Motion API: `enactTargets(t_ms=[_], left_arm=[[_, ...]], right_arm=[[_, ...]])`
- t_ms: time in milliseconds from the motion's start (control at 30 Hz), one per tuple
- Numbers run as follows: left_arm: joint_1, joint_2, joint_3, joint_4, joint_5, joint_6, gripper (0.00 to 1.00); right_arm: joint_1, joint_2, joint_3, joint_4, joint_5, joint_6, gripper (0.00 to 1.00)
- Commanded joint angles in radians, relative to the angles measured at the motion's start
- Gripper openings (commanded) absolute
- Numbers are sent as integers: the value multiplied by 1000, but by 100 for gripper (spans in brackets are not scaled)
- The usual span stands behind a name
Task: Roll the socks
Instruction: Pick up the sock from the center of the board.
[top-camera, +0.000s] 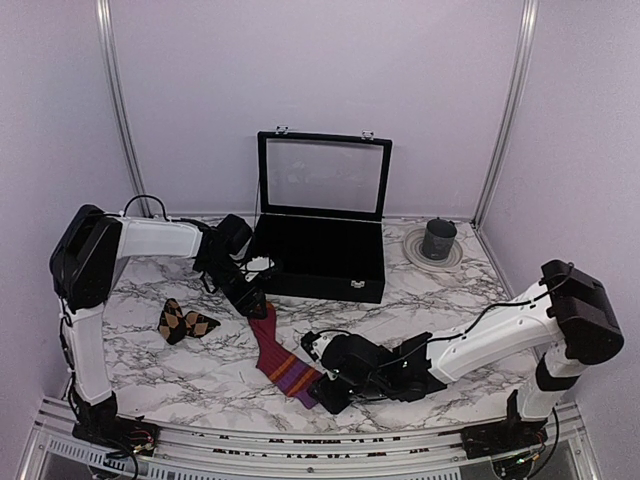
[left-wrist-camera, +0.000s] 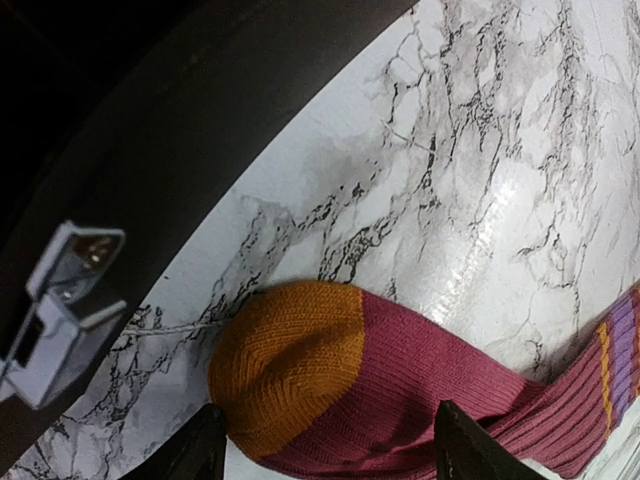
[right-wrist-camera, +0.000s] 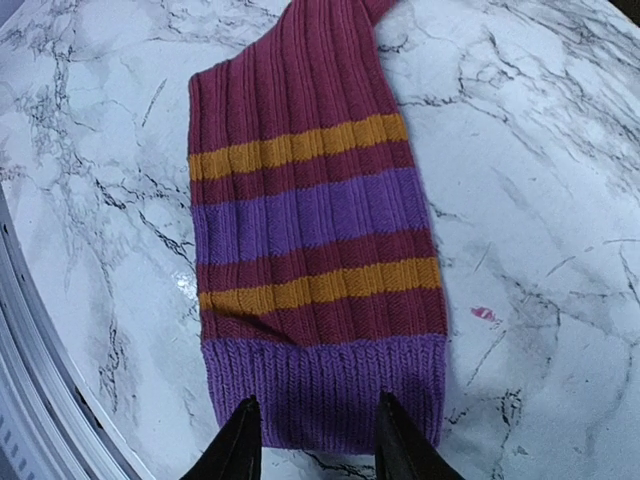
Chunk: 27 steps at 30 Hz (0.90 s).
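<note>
Top external view is showing the marble worktop (top-camera: 200, 375) carrying both socks. The magenta striped sock (top-camera: 278, 358) is lying flat near the middle, running from 11 o'clock down to 5 o'clock. The argyle sock (top-camera: 182, 322) is lying crumpled well apart from it, at its 9 o'clock.

The left gripper (top-camera: 255, 303) is reaching down at the sock's far end. In the left wrist view its fingers (left-wrist-camera: 205, 450) are standing wide apart, straddling the orange toe (left-wrist-camera: 290, 370) without pinching it.

The right gripper (top-camera: 318, 392) is working at the near end. In the right wrist view its fingers (right-wrist-camera: 240, 445) are partly parted over the purple cuff (right-wrist-camera: 320, 385), which is lying flat between them.

A black case (top-camera: 325, 285) is standing open at 12 o'clock, and a dark cup (top-camera: 438, 238) is sitting on a plate (top-camera: 415, 252) at 2 o'clock.
</note>
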Motion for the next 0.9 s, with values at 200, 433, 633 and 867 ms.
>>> enactTargets(t_ms=[200,433,633,867], left_arm=[[-10,34,14,-77,-6,-22,52],[-38,4,3,-123,86,9,16],[-41,-56,10,-139,138,-11,0],[-41,-133,24,-163,213,-31,0]], right_arm=[[7,-123,-41,9,44,0,31],[7,-158,-102,27,52,48,31],[7,-152,-183,110,-12,121,56],[7,-129,-223,189,-69,165,58]])
